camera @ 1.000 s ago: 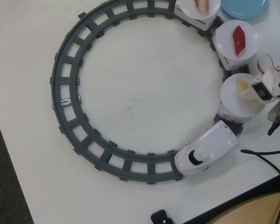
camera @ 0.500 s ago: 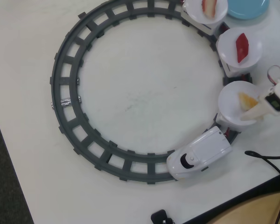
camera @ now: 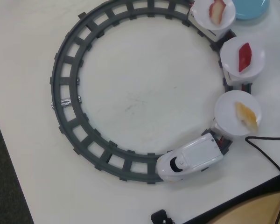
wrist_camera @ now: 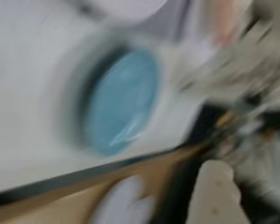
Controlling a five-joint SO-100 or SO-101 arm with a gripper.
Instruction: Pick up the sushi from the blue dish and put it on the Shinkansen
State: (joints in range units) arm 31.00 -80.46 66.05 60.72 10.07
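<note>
1. Grey plastic track (camera: 65, 102): you see a ring of sleepers on the white table (camera: 130, 98), filling the left and middle of the overhead view. A small metal-looking piece sits across the rails at its left side.
2. Small black object (camera: 161, 217): at the bottom edge of the overhead view, below the track; you cannot tell what it is.
3. Shinkansen (camera: 189, 161): white with a black windshield, nose pointing lower left in the overhead view, standing on the track at lower right. No writing or brand can be read on it.
4. First white plate (camera: 233, 114): on the car just behind the Shinkansen. The sushi (camera: 247, 115), pale orange-tan, lies on the right part of this plate.
5. Second white plate (camera: 238, 56): next car up, carrying a bright red piece (camera: 244, 57).
6. Third white plate (camera: 210, 16): at the top of the overhead view, carrying a pinkish-white piece (camera: 218, 10).
7. Blue dish (camera: 251, 8): cut by the top edge, just right of the third plate; the visible part is bare. In the wrist view it shows as a blurred blue oval (wrist_camera: 121, 100) near the table edge.
8. Black cable (camera: 266, 154): runs from beside the first plate toward the lower right.
9. Gripper: the wrist view is badly smeared, so you cannot tell how its jaws stand.
</note>
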